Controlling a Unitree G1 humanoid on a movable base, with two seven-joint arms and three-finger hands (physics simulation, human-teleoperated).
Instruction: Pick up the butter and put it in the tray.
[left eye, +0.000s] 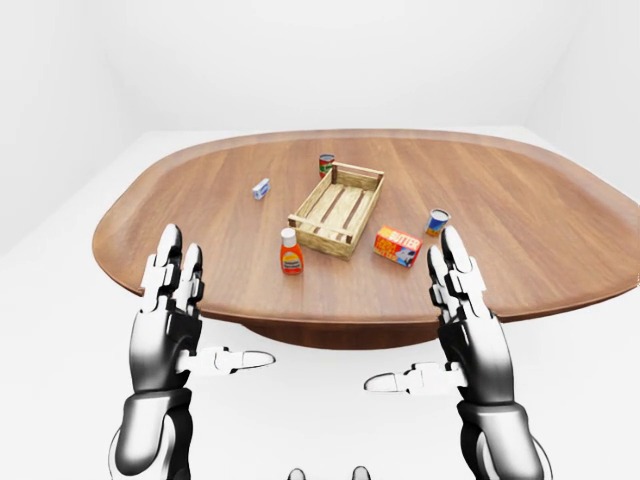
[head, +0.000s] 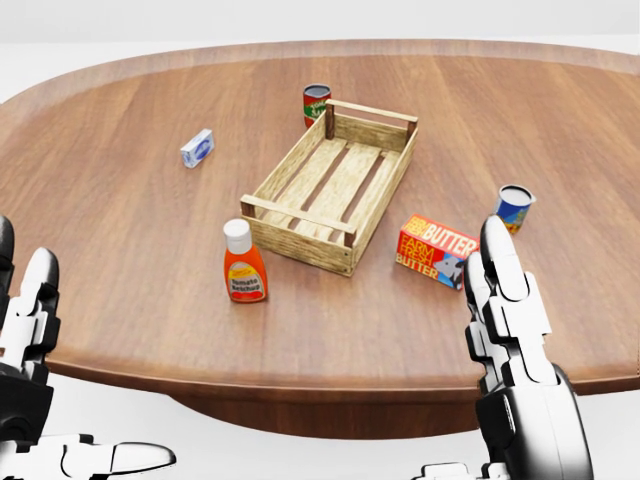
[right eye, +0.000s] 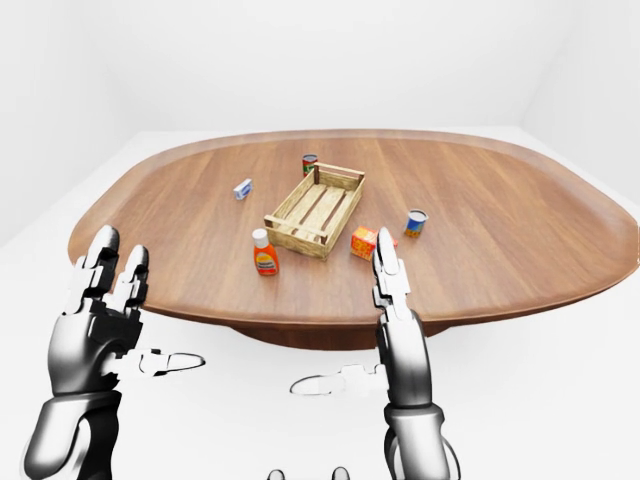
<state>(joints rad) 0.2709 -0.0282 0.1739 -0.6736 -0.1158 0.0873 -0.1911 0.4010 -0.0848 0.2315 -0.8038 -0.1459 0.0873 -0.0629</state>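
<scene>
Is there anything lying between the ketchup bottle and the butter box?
Yes. In the head view, the near corner of the wooden tray juts between the ketchup bottle and the butter box; otherwise only bare table.

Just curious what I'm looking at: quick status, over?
Left hand and right hand open, empty, short of the table. Butter on table, right of tray. Nothing blocking it.

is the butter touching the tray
Apart. The head view shows a strip of bare table between the butter and the near right corner of the tray; the left-eye view shows the same gap.
</scene>
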